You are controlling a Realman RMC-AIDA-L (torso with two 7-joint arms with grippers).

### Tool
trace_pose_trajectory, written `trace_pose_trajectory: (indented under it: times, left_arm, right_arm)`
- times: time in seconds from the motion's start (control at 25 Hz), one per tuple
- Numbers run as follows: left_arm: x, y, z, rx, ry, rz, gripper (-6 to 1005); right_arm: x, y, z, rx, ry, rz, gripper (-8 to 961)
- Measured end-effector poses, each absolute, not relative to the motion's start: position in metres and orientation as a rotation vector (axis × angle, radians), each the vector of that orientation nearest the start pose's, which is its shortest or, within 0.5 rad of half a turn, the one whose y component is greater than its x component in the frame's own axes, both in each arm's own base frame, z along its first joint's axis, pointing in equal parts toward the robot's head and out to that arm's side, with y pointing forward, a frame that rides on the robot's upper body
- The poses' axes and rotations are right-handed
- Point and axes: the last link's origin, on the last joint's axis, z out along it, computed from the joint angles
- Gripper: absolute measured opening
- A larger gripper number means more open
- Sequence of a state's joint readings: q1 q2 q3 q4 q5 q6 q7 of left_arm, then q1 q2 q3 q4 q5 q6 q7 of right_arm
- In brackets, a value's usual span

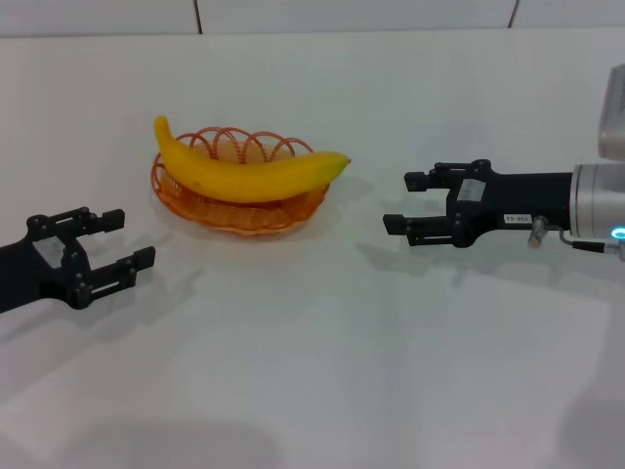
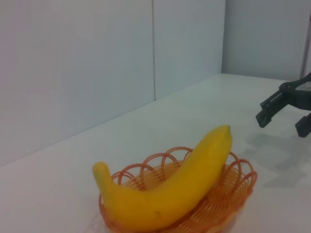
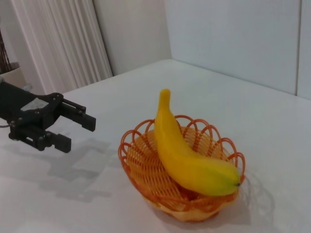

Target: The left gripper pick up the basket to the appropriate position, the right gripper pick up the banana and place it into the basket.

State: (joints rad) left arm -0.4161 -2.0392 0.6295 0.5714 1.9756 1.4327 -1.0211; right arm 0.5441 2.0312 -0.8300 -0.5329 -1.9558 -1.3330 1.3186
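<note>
- White table (image 1: 322, 371) meets a pale panelled wall (image 1: 293, 15) at the back.
- Basket (image 1: 195, 200) sits on the table, left of centre, between the two arms.
- Banana (image 1: 244, 174) lies in the basket, resting across its rim, with both ends reaching past the edge.
- Left gripper (image 1: 125, 242) rests low at the left, near the basket but apart from it, fingers spread and holding nothing.
- Right gripper (image 1: 403, 202) hovers at the right, pointing at the basket, well apart from it, fingers spread and holding nothing.
</note>
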Motion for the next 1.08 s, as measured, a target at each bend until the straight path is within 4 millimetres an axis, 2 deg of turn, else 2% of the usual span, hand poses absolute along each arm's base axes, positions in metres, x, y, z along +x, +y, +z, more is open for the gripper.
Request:
trace_pose_trajectory:
  times: [1.08]
  left_arm:
    - [-0.325, 0.3082, 0.0105, -2.56, -0.418, -0.509, 649]
  right_arm:
    - [0.2955, 0.3377, -0.0161, -2.682, 0.59, 0.448, 774]
